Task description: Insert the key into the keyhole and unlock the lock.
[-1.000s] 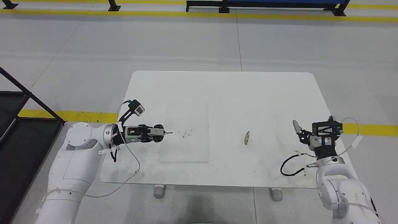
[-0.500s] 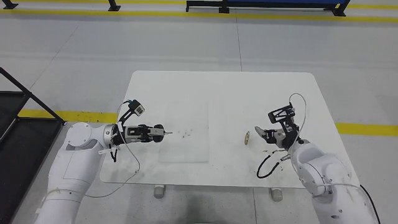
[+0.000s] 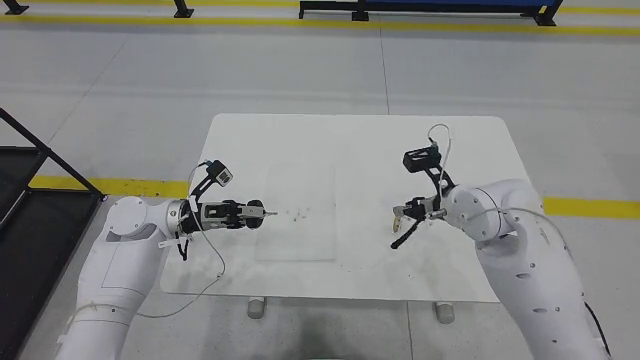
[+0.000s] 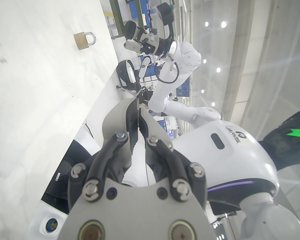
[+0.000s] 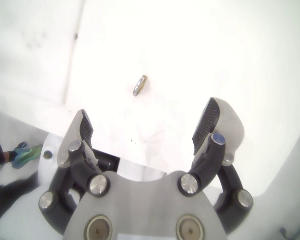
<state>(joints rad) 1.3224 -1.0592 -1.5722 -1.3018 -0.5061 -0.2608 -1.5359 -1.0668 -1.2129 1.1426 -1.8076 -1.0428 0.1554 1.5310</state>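
Key [image 4: 138,95], mostly hidden between the left gripper's [image 4: 138,106] tightly closed fingers, points its protruding tip toward the padlock [image 4: 83,40], beside which the right gripper [image 5: 148,109] gapes empty.

Brass-bodied lock [image 4: 80,41] with glossy metal shackle [image 4: 92,37]; table [image 3: 420,150] smooth, matt.

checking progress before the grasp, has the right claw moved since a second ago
Yes. In the top view the right claw swung from the right edge of the table inward, and is now close to the padlock.
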